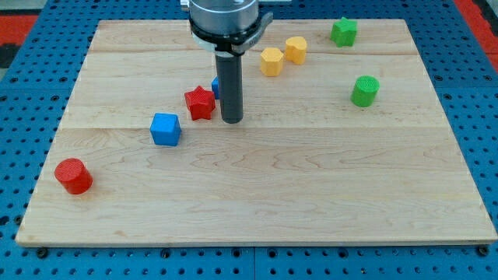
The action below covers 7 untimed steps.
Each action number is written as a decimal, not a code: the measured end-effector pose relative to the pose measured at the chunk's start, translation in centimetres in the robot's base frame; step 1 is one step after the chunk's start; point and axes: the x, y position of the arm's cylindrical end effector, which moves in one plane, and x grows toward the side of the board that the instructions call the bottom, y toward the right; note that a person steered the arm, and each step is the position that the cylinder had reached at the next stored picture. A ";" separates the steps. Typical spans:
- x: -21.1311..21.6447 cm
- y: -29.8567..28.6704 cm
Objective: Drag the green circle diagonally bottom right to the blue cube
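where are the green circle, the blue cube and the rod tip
green circle (pixel 364 91), camera view, on its front side wall
blue cube (pixel 165 130), camera view, on its front face
my tip (pixel 231 121), camera view, on the rod's very end, just right of the red star (pixel 200 103)

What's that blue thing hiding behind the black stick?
A small blue block peeks out from behind my rod, next to the red star. Only its left edge shows; the rod covers the rest, so I cannot tell its shape.

my tip (pixel 232 120) rests on the board, the dark rod standing upright above it.
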 end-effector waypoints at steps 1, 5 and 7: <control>-0.7 5.8; -8.9 28.4; -6.4 25.9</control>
